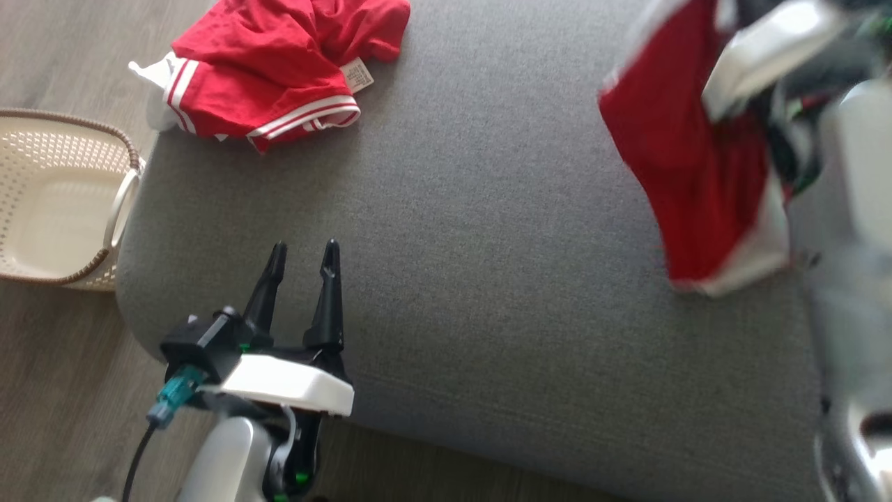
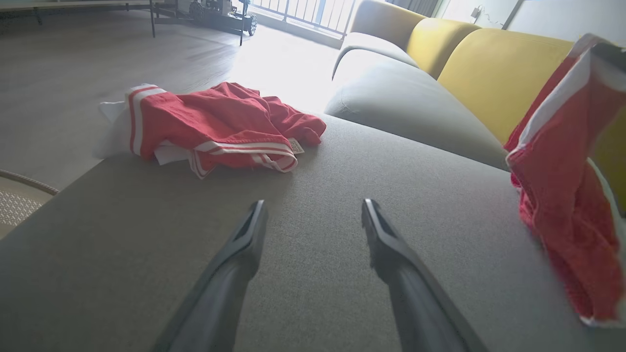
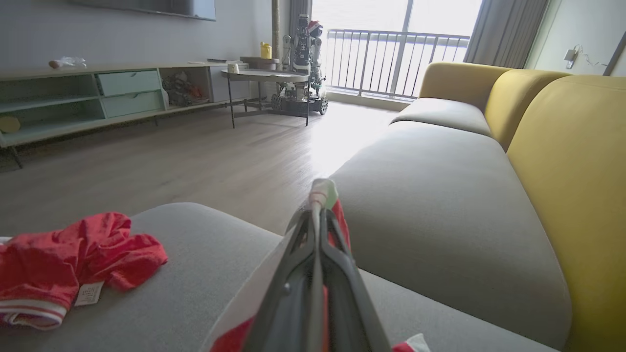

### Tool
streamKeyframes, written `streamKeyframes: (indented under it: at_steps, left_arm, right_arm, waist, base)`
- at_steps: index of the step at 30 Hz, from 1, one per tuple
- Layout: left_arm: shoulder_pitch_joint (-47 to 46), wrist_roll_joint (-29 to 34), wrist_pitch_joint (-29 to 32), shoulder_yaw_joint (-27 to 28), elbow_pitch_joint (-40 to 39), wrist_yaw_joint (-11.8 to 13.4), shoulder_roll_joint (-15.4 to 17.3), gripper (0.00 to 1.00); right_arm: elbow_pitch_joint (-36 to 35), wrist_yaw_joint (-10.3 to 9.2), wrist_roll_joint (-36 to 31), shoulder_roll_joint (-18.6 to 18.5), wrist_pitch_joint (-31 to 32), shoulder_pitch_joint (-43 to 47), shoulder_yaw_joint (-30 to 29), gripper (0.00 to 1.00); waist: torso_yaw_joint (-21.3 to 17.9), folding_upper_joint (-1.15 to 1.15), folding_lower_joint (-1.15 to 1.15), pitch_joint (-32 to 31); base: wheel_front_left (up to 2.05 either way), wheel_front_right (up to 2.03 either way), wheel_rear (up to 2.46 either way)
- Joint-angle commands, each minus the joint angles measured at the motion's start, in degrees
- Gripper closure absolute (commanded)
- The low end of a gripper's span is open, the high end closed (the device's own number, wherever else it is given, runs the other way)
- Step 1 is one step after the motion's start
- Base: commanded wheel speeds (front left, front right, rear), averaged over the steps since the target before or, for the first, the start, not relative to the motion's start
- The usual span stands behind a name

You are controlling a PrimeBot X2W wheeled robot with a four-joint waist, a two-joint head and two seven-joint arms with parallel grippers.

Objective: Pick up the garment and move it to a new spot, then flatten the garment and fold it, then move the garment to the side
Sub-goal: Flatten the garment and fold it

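Note:
The garment [image 1: 690, 174] is red cloth with white trim. It hangs in the air over the right side of the grey sofa cushion [image 1: 488, 244], blurred in the head view. My right gripper [image 3: 319, 215] is shut on its white edge [image 3: 323, 193], with red cloth drooping below the fingers. In the left wrist view the hanging garment [image 2: 562, 195] is at the right. My left gripper [image 1: 305, 247] stands open above the cushion's near left part, fingers spread with nothing between them [image 2: 314, 205].
A second red garment [image 1: 279, 63] with white stripes lies crumpled at the cushion's far left corner [image 2: 215, 127]. A cream perforated basket [image 1: 125, 202] stands on the wood floor left of the sofa. Yellow backrests [image 3: 562, 146] rise along the right side.

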Motion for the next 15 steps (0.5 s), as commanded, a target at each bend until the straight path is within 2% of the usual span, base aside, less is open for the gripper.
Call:
streamKeyframes:
  at_steps: [1,4,8,9,11,12,13,14,15]
  left_arm:
    - [-2.7,-0.5,-0.3,1.1,-1.9,0.1,0.5,0.00]
    - [-3.6,-1.0,-0.3,0.3,-1.9,0.1,0.5,0.00]
    - [-4.7,-1.6,-0.3,-0.7,-1.7,0.2,0.5,0.00]
    - [-4.9,-1.7,-0.3,-0.8,-1.7,0.3,0.5,0.00]
    - [-5.2,-1.9,-0.3,-0.9,-1.6,0.4,0.5,0.00]
    - [-5.2,-1.9,-0.3,-0.9,-1.6,0.4,0.5,0.00]
    - [-5.3,-2.0,-0.3,-0.9,-1.6,0.4,0.5,0.00]
    - [-5.3,-2.0,-0.3,-0.9,-1.6,0.4,0.5,0.00]
    - [-5.3,-1.9,-0.3,-0.8,-1.5,0.5,0.5,0.00]
  right_arm:
    - [-0.3,-0.01,1.8,0.1,1.7,-4.3,-0.3,1.00]
    - [4.3,-0.01,3.2,-0.8,3.0,-8.1,-2.6,1.00]
    - [11.0,-0.01,1.5,-2.5,0.8,-12.1,-4.3,1.00]
    - [12.5,-0.01,0.9,-2.7,-0.4,-13.0,-4.7,0.85]
    - [15.0,-0.01,-0.3,-2.9,-3.0,-14.5,-5.2,0.42]
    - [15.0,-0.01,-0.3,-2.9,-3.0,-14.5,-5.2,0.42]
    - [16.1,-0.01,-0.8,-2.7,-4.4,-15.2,-5.5,0.17]
    - [17.2,-0.01,-1.0,-2.5,-5.5,-15.8,-5.7,0.00]
    - [18.5,-0.01,-1.0,-2.2,-6.1,-16.3,-5.5,0.00]
  waist:
    - [0.3,0.00,0.00,1.1]
    - [1.0,0.00,0.00,2.3]
    - [2.2,0.00,0.00,3.5]
    - [2.4,0.00,0.00,3.7]
    - [2.6,0.00,0.00,3.9]
    - [2.6,0.00,0.00,3.9]
    - [2.6,0.00,0.00,4.0]
    - [2.6,0.00,0.00,4.0]
    - [2.5,0.00,0.00,3.9]
  base:
    - [0.00,0.00,0.00]
    - [0.00,0.00,0.00]
    - [0.00,0.00,0.00]
    - [0.00,0.00,0.00]
    - [0.00,0.00,0.00]
    - [0.00,0.00,0.00]
    - [0.00,0.00,0.00]
    - [0.00,0.00,0.00]
    - [0.00,0.00,0.00]
